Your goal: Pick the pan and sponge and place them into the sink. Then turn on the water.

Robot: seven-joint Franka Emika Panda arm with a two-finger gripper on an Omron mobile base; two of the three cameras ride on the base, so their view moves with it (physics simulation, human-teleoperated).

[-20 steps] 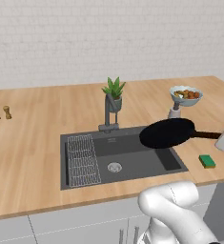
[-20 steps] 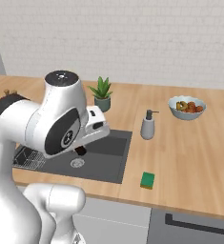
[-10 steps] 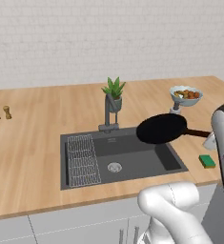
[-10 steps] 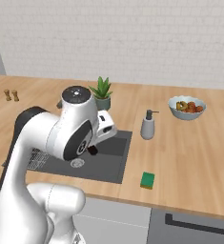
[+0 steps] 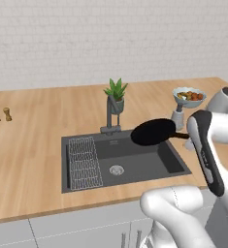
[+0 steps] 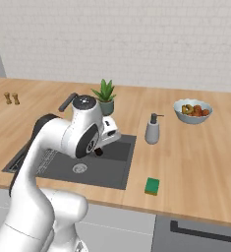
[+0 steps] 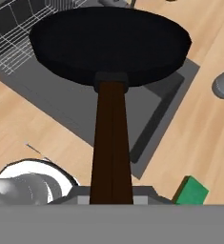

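The pan (image 5: 154, 131) has a flat matt black body with no shine, and its handle (image 7: 111, 143) looks like dark brown wood with a fine seam down its length. The sink (image 5: 149, 160) is a smooth, matt dark grey basin — a bright metal ring marks its drain (image 5: 116, 170), and thin wire makes up the rack (image 5: 83, 162) — set into a counter (image 5: 33, 145) of light wood with a soft grain. The sponge (image 6: 152, 186) shows a dull green top, and the soap bottle (image 6: 153, 130) is smooth grey.

The pan (image 7: 108, 40) is black with a dark brown handle. The sink (image 5: 149, 164) is dark grey; the sponge (image 6: 152, 186) is green.
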